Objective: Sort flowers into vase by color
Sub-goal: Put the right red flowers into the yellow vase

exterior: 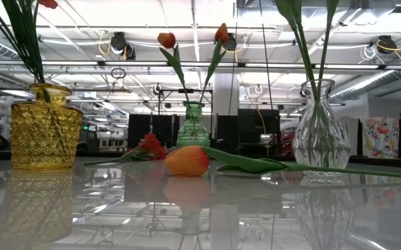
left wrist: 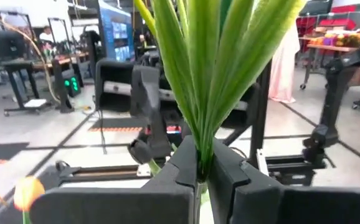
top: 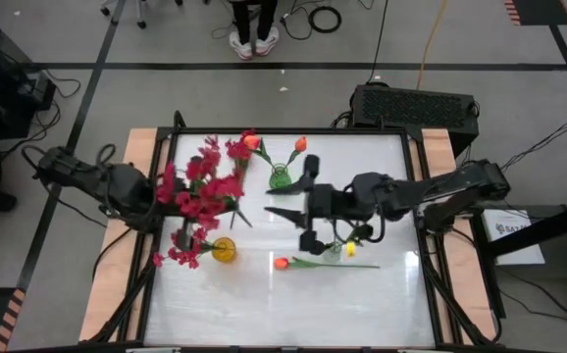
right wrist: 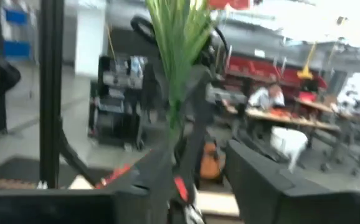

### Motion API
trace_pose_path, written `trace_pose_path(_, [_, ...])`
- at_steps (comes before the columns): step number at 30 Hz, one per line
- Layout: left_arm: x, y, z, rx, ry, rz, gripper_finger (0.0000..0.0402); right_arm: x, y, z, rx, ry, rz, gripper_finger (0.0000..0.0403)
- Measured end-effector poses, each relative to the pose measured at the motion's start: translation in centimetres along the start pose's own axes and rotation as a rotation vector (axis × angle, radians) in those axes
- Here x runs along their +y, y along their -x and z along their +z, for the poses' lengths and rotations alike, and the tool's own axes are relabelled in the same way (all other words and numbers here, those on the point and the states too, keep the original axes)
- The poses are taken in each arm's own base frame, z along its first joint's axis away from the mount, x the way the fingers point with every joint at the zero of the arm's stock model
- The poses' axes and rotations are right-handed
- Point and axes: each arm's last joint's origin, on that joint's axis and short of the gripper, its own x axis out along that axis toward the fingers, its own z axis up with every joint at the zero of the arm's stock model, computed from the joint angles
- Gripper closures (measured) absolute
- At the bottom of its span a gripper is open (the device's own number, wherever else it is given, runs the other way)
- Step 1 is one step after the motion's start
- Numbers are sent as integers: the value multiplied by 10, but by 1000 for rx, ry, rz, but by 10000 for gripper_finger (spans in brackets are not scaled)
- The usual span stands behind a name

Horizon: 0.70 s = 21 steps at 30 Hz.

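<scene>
On the white table (top: 264,304), three vases are seen from above: a green vase (top: 280,177) at the far middle, a yellow vase (top: 224,250) at the near left, and a clear vase (top: 335,249) at the near right.

The left gripper (top: 162,208) is placed at the left side of the table, in among the crimson sprays (top: 205,191). In its wrist view its jaws are closed on a bunch of green stems (left wrist: 205,81), pinched between the two dark fingers (left wrist: 186,171).

The right gripper (top: 308,211) is held over the table's middle, just left of and above the clear vase. In its wrist view green stems (right wrist: 177,43) stand between its fingers (right wrist: 255,180), with a clear gap beside them; the jaws are partly parted, and whether the stems are touched cannot be told.

Two orange tulips (top: 299,144) stand in the green vase, also visible in the low view (exterior: 166,39). One orange tulip (top: 282,263) lies flat on the table between the yellow and clear vases, its stem pointing right past the clear vase's base. More crimson blooms (top: 180,257) stand in the yellow vase, leaning out to its left. Green stems stand in the yellow vase (exterior: 45,128) and the clear vase (exterior: 320,132) in the low view.
</scene>
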Motion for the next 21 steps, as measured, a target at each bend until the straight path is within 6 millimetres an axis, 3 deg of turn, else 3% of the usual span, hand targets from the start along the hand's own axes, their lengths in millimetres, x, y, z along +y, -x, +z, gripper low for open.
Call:
trace_pose_path(4, [6, 18, 3, 22, 78, -3, 386, -3, 25, 10, 118, 13, 14, 215])
trace_pose_path(9, [5, 19, -8, 123, 168, 2, 387, 2, 64, 27, 218, 10, 98, 179])
trace_pose_path(15, [-3, 15, -20, 205, 217, -5, 387, 18, 106, 43, 273, -11, 212, 171])
trace_pose_path(21, [-8, 11, -46, 262, 215, 55, 388, 40, 138, 59, 237, 3, 250, 177])
